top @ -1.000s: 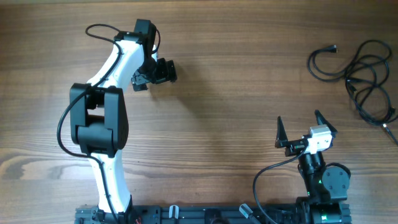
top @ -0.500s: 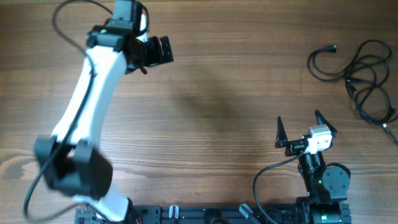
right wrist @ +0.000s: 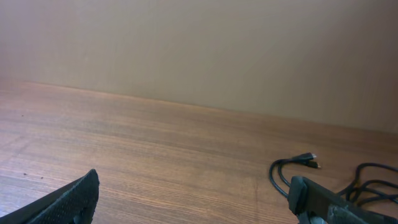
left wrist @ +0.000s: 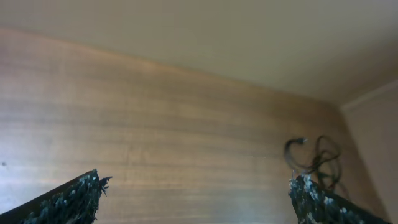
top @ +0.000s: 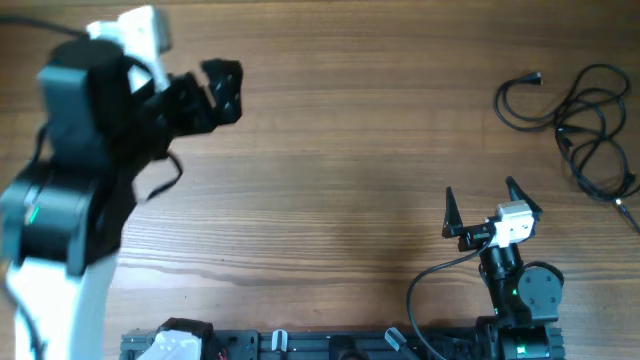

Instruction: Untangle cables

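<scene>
The cables [top: 585, 115] are thin black cords in loose tangled loops at the far right of the wooden table, with a plug end [top: 535, 77] pointing left. They also show in the left wrist view [left wrist: 314, 155] and the right wrist view [right wrist: 297, 167]. My left gripper [top: 215, 90] is open and empty, raised high over the table's far left and far from the cables; its fingertips [left wrist: 84, 193] stand wide apart. My right gripper [top: 482, 192] is open and empty near the front right, short of the cables; its fingertips [right wrist: 311, 198] stand wide apart.
The left arm's body [top: 70, 170] looms large and blurred over the left side of the table. The right arm's base [top: 520, 290] sits at the front edge. A plain wall [right wrist: 199, 43] rises behind the table's far edge.
The left arm has risen toward the camera and swung left, its gripper moving left and away from the table. The right arm and the cables have not moved.
</scene>
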Action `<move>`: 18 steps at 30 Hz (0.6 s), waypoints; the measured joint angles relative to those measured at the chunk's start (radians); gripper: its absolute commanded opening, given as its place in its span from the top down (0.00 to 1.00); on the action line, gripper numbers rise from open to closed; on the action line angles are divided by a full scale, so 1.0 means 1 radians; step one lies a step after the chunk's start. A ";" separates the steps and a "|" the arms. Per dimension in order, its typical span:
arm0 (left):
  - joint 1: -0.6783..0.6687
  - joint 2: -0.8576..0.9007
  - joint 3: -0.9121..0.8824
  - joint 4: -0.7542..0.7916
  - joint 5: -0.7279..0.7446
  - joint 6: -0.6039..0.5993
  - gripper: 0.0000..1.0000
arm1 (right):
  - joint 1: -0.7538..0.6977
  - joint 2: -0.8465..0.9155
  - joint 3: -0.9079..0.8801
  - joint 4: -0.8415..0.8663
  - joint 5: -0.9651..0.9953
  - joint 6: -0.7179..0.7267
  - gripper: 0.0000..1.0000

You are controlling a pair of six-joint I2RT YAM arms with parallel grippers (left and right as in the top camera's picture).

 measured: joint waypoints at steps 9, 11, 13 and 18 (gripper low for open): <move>0.000 -0.055 0.003 -0.017 0.000 0.000 0.00 | 0.000 0.000 0.000 0.000 0.000 0.000 0.00; 0.000 -0.051 0.003 -0.044 0.000 0.000 0.00 | 0.000 0.000 0.000 0.000 0.000 0.000 0.00; 0.000 -0.047 0.003 -0.067 0.000 0.000 0.00 | 0.000 0.000 0.000 0.000 0.000 0.000 0.00; 0.000 -0.026 -0.021 -0.101 0.000 0.000 0.00 | 0.000 0.000 0.000 0.000 0.000 0.000 0.00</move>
